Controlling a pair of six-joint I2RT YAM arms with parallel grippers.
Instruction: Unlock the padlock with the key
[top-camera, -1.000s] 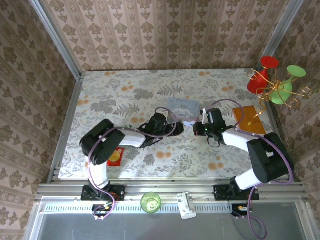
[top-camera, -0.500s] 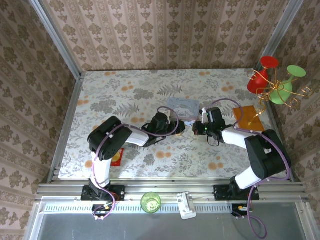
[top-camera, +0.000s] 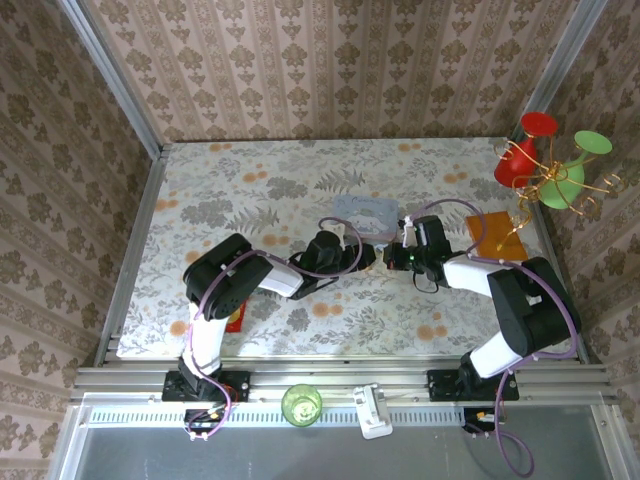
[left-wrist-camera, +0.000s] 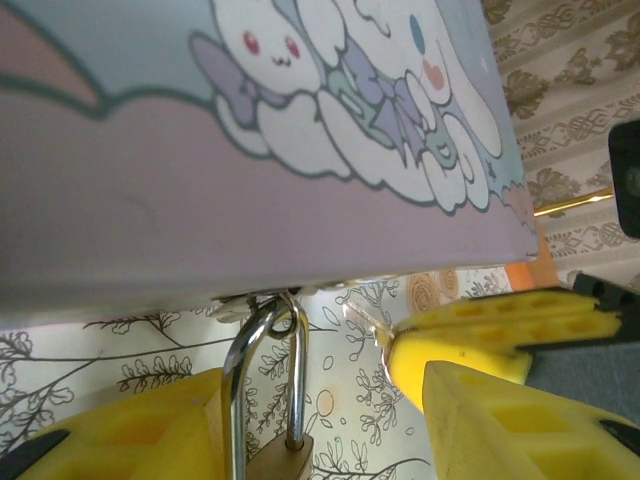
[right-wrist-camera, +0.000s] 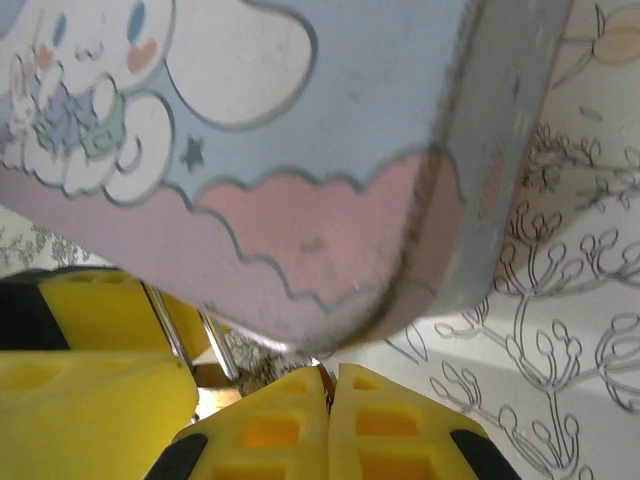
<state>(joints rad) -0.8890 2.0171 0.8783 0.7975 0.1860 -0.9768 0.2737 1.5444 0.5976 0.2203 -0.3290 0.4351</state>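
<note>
Left wrist shows us one padlock (left-wrist-camera: 268, 400) beside the spread left claw (left-wrist-camera: 322, 388); right wrist, right claw (right-wrist-camera: 328, 380) pinching one key (right-wrist-camera: 318, 363).

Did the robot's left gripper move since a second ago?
Yes. In the top view the left gripper has slid a little to the right, closer to the orange box, which sits where it was.

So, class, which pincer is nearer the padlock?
Left. The padlock sits between the open fingers of the left pincer. The right pincer, shut on the key, is just beside it, not touching.
</note>
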